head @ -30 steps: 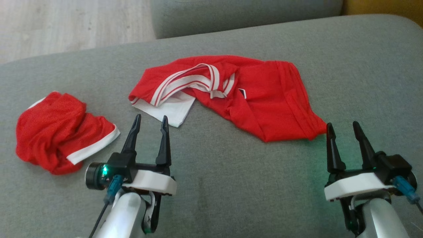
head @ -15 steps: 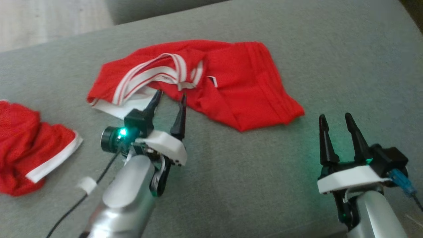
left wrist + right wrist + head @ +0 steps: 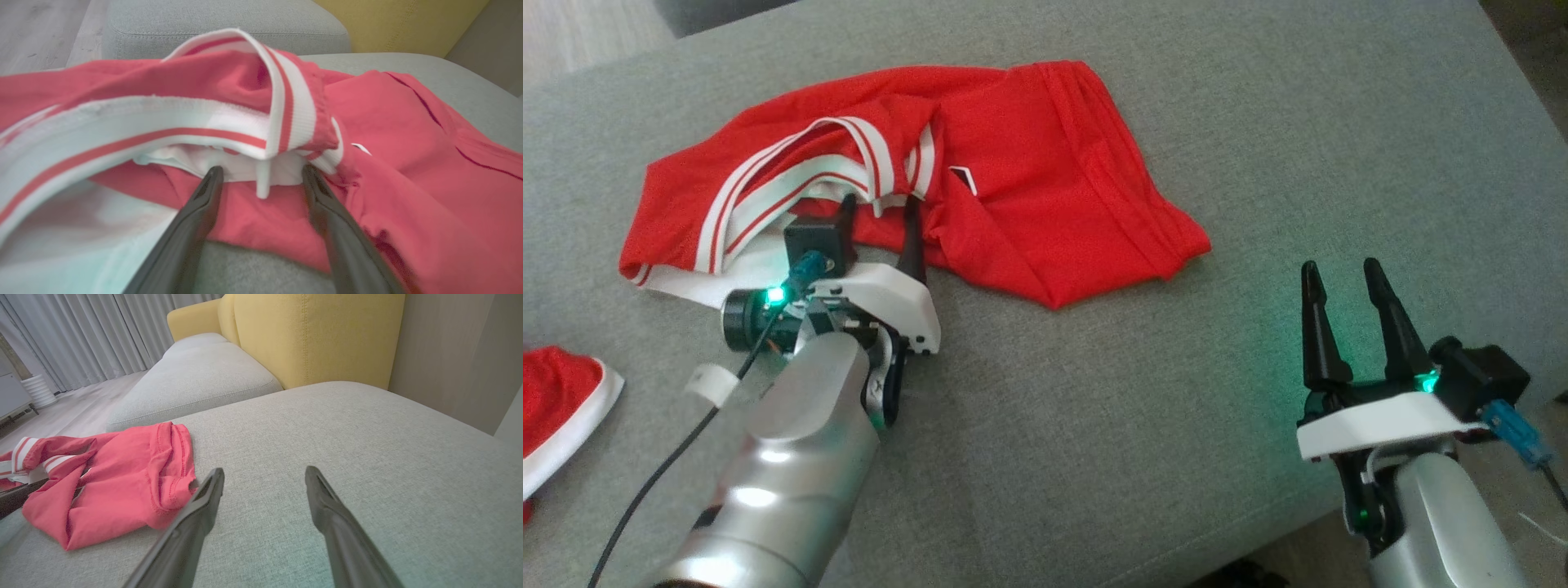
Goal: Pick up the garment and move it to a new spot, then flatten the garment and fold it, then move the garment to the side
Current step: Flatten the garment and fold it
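Note:
A crumpled red garment (image 3: 1029, 180) with a white, red-striped band lies on the grey cushion (image 3: 1135, 425). My left gripper (image 3: 878, 204) stands open at its near edge, fingertips at the striped band. The left wrist view has the garment (image 3: 408, 155) close up, with the band (image 3: 286, 106) arching just beyond the open left gripper (image 3: 261, 173) and a white tab between its tips. My right gripper (image 3: 1335, 269) is open over bare cushion, to the right of the garment and apart from it. From the right wrist, the garment (image 3: 122, 486) sits left of the open right gripper (image 3: 263, 473).
A second red garment with white trim (image 3: 556, 400) lies at the left edge of the cushion. Another grey cushion (image 3: 196, 379) and a yellow backrest (image 3: 318, 335) stand beyond. The cushion's front edge (image 3: 1258, 539) runs near my right arm.
The head camera has swung, shifting the whole scene left. My left gripper has reached forward from bare cushion to the garment's striped band. The right gripper has moved a little and stayed open.

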Controlling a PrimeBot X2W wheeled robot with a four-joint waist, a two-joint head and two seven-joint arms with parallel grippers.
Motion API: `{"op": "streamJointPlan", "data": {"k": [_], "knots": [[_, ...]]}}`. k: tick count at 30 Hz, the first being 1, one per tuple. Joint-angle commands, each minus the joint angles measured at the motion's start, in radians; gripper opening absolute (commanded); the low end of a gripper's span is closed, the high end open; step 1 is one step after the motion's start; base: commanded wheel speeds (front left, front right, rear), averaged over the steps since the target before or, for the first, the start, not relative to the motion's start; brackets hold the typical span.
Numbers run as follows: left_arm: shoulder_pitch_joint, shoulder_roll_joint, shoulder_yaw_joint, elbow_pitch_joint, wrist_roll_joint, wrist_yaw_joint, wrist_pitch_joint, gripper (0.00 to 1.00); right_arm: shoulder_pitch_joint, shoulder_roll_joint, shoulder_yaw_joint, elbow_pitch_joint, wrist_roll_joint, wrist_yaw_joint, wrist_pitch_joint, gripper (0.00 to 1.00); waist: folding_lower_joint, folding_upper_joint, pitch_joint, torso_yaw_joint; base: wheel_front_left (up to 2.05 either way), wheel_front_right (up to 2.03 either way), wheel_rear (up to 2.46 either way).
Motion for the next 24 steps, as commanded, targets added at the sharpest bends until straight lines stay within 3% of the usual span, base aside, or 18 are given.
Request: {"op": "streamJointPlan", "data": {"k": [1,6,8,9,10,16,24], "knots": [[-0.044,0.013,0.029,-0.013,-0.003,0.01,-0.012,1.0,-0.028,-0.004,0.017,-0.037,0.006,-0.001,-0.009,1.0,-0.0002,0.0,0.007,-0.005,0.0,0.0,0.0],[-0.072,0.012,0.023,0.033,-0.009,-0.007,-0.031,1.0,-0.029,-0.004,0.008,-0.035,0.006,-0.001,-0.009,1.0,-0.0002,0.0,0.011,0.0,0.0,0.0,0.0],[-0.083,0.012,0.02,0.038,-0.012,-0.018,-0.051,0.38,-0.032,-0.004,0.01,-0.033,0.005,-0.001,-0.009,1.0,-0.0002,0.0,0.01,0.002,0.0,0.0,0.0],[-0.086,0.011,0.017,0.039,-0.013,-0.023,-0.061,0.24,-0.034,-0.004,0.01,-0.032,0.005,-0.001,-0.009,1.0,-0.0002,0.0,0.007,0.004,0.0,0.0,0.0],[-0.088,0.011,0.012,0.038,-0.014,-0.032,-0.071,0.0,-0.034,-0.004,0.009,-0.032,0.005,-0.001,-0.009,1.0,-0.0002,0.0,0.003,0.006,0.0,0.0,0.0],[-0.079,0.01,-0.014,-0.015,-0.022,-0.07,-0.12,0.0,-0.021,-0.004,0.008,-0.019,-0.004,-0.001,-0.009,1.0,-0.0002,0.0,-0.039,0.035,0.0,0.0,0.0],[0.01,0.01,-0.015,-0.215,-0.002,-0.049,-0.132,0.0,0.012,-0.004,-0.013,0.002,-0.024,-0.001,-0.009,1.0,-0.0002,0.0,-0.121,0.131,0.0,0.0,0.0]]}}
